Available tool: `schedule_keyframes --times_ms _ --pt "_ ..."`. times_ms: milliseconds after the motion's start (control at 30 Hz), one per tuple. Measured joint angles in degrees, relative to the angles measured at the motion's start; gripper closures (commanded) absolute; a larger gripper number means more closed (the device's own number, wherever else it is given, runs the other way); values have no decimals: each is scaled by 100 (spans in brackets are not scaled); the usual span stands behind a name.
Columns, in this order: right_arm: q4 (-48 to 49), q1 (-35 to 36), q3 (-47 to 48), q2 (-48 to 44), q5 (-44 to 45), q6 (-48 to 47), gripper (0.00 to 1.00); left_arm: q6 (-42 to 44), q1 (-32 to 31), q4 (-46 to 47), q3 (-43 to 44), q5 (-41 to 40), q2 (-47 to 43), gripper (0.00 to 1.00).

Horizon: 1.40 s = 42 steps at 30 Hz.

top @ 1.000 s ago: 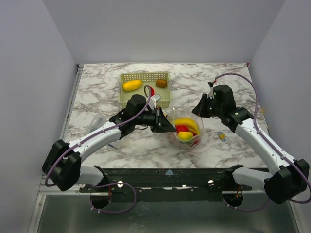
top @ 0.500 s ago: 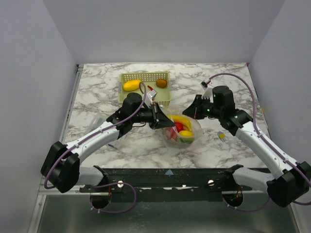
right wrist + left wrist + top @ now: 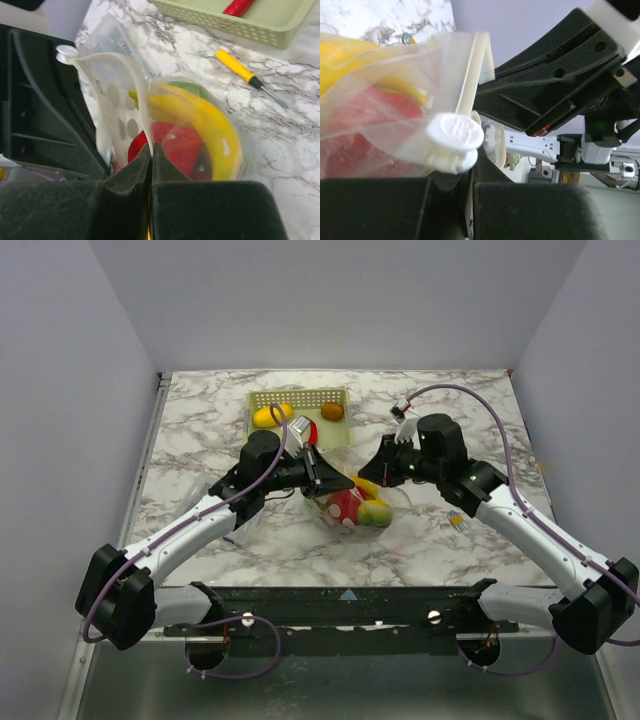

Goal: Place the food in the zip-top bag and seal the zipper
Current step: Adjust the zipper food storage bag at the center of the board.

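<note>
The clear zip-top bag sits mid-table and holds a yellow banana, red round fruits and a green piece. My left gripper is shut on the bag's mouth edge, beside a white slider on the zipper strip. My right gripper is shut on the zipper strip, with its jaws closed on it just above the red fruit. The two grippers are close together over the bag's mouth. A lemon and a brown round fruit lie in the basket.
The yellow-green mesh basket stands just behind the bag and also shows in the right wrist view. A yellow-handled stick lies beside it. A flat clear packet lies on the left. A small item lies on the right.
Both grippers have moved up, lifting the bag's mouth with them. The right gripper has closed in on the left one along the bag's mouth.
</note>
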Motion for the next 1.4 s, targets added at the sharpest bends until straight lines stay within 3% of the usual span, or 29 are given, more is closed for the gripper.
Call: schedule_keyframes --times_ms 233,267,367,833,1133,1400 --pt "-155 4 -111 111 122 -79 85 -76 149 291 -308 -22 125 100" --pt "-205 4 -96 109 120 -90 85 -83 160 323 -337 -22 160 100" --pt "-387 24 63 116 120 -177 99 -96 175 422 -382 -20 219 100" --pt "-1484 55 1510 284 1014 -140 100 -103 212 160 -328 -17 -476 100" --pt "-1672 68 1281 1316 1818 -61 99 -684 361 841 -1445 173 295 100" --pt "-1934 63 2173 953 1480 -214 100 -479 365 492 -367 267 -505 100"
